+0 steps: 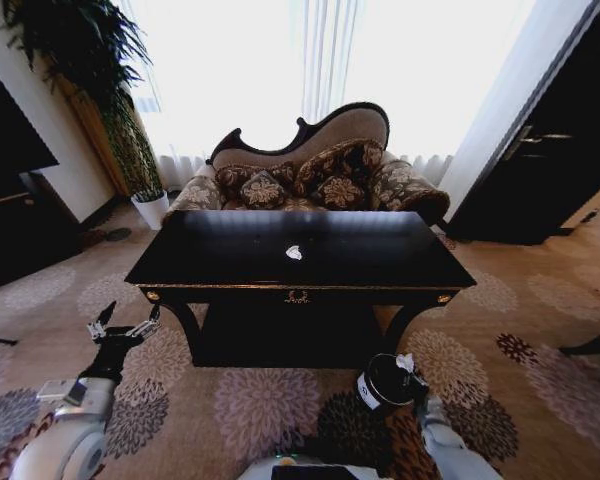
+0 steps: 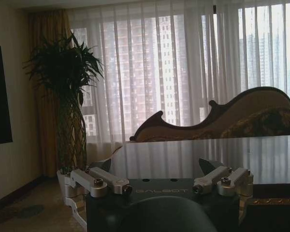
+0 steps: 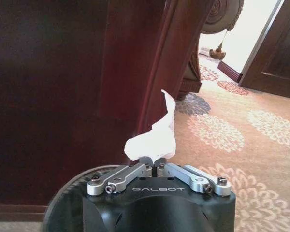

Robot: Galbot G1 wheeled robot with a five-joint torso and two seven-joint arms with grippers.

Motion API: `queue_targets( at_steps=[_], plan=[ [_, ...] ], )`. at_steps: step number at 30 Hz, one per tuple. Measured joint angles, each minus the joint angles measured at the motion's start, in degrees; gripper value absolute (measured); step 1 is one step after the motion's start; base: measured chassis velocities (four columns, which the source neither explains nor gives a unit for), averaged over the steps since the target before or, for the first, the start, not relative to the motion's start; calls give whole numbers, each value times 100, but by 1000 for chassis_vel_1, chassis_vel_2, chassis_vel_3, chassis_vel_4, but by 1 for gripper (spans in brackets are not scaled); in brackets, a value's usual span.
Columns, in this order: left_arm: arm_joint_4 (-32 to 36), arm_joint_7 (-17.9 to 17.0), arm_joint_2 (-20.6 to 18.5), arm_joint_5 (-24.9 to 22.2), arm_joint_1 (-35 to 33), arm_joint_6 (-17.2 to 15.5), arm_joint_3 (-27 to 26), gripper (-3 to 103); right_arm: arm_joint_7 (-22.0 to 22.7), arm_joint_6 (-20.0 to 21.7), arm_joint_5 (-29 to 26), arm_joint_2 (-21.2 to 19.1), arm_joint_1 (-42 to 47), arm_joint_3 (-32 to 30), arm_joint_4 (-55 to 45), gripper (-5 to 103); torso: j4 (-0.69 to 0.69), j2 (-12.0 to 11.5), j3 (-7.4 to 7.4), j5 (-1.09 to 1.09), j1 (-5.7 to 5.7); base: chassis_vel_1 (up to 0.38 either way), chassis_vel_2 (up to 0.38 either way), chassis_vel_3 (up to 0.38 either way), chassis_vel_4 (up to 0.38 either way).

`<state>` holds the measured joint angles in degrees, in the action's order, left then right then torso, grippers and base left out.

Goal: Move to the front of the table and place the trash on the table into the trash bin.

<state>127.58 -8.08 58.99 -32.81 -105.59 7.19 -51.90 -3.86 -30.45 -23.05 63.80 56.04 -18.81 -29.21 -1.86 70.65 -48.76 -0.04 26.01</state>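
The glossy black table [image 1: 230,262] stands straight ahead, and one white crumpled piece of trash [image 1: 294,252] lies near the middle of its top. The small black trash bin [image 1: 386,382] stands on the carpet by the table's front right leg. My right gripper [image 1: 410,368] hangs just over the bin's rim [image 3: 63,200], shut on a white paper lump [image 3: 155,137] that sticks up from my right gripper [image 3: 155,167]. Left of the table, my left gripper [image 1: 125,324] is held open and apart from it. From the wrist, my left gripper [image 2: 162,186] faces the tabletop [image 2: 208,154] with nothing in it.
A patterned brown sofa [image 1: 310,175] stands behind the table before bright curtained windows. A tall potted plant [image 1: 120,120] is at the back left, a dark cabinet [image 1: 10,200] along the left wall and dark doors [image 1: 550,150] at right. Patterned carpet [image 1: 270,410] lies around the table.
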Motion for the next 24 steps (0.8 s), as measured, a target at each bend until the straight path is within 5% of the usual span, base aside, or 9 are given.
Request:
queue_targets(
  at_steps=[21,22,24],
  plan=[
    [0,0,0,0,0,-1,0,100,-23,290,326,421,-196,-11,358,-1,0,0,0,2,0,0,0,0,0],
    [0,0,0,0,0,0,0,100,-22,316,364,441,-198,-12,357,10,0,0,0,2,0,0,0,0,0],
    [0,0,0,0,0,0,0,100,-21,323,372,448,-198,-13,355,10,0,0,0,2,0,0,0,0,0]
  ],
)
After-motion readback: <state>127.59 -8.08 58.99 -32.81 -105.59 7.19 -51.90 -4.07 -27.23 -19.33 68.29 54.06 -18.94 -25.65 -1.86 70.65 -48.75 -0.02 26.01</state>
